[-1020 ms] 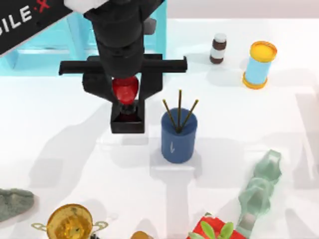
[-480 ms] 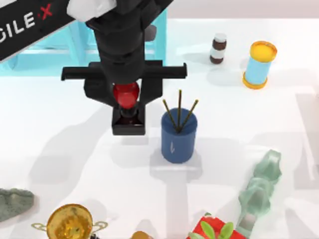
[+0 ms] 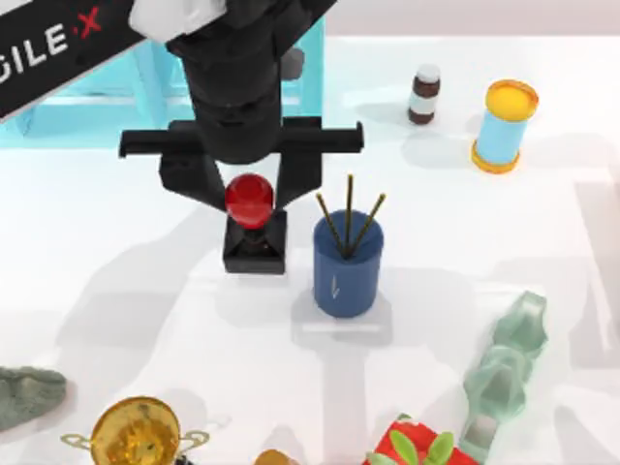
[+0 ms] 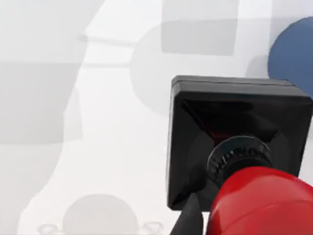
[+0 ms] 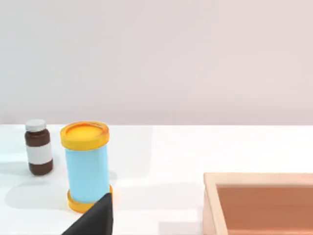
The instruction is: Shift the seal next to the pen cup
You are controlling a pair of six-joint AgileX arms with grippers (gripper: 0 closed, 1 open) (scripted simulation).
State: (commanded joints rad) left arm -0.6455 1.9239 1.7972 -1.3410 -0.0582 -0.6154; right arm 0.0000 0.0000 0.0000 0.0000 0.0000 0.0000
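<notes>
The left tool (image 3: 251, 186) hangs over the red-knobbed seal with black square base (image 3: 254, 228), fingers spread to either side of the knob and clear of it. The seal stands on the white desk (image 3: 145, 281), just left of the dark blue cylindrical pen cup (image 3: 346, 266).

Brown bottle (image 3: 423, 94) and light-blue cylinder (image 3: 504, 126) near table's (image 3: 116, 291) far right corner; turquoise rack (image 3: 97, 87) at far left; grey-green lump (image 3: 27, 395) at left edge; gold trophy (image 3: 136, 433), red box (image 3: 412, 448), pale green figure (image 3: 504, 373) along near edge
</notes>
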